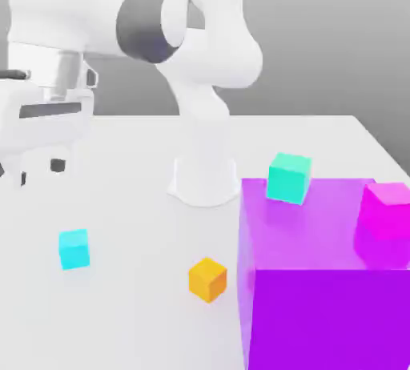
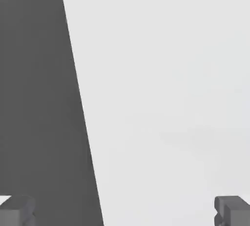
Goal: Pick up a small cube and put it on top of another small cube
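Observation:
The small cyan cube (image 1: 74, 249) rests on the white table (image 1: 136, 216) toward the exterior view's left. The teal cube (image 1: 288, 177) sits farther back on the exterior view's right, on top of a huge purple cube (image 1: 320, 280). My gripper (image 1: 38, 173) hangs open above the table at the far left, higher than the cyan cube and behind it, with nothing between its fingers. In the hand view the two dark fingertips (image 2: 232, 213) stand wide apart over bare table (image 2: 171, 98) close to its edge.
A small orange cube (image 1: 207, 279) lies between the cyan cube and the purple cube. A magenta cube (image 1: 387, 212) sits at the purple cube's far right. The arm's white base (image 1: 204, 176) stands mid-table. Dark floor (image 2: 39, 98) lies beyond the table edge.

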You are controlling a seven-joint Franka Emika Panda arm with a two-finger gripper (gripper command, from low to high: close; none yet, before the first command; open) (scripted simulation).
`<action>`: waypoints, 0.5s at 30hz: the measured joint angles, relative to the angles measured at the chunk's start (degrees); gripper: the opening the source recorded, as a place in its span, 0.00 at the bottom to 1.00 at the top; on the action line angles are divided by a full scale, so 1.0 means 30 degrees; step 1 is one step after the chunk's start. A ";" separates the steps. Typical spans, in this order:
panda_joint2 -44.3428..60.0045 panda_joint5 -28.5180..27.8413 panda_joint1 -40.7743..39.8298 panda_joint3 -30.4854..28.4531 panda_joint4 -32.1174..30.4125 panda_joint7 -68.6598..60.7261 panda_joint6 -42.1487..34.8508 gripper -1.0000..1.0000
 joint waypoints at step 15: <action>0.4951 -0.1084 -0.4289 -0.0772 -0.3219 1.2890 0.3492 0.50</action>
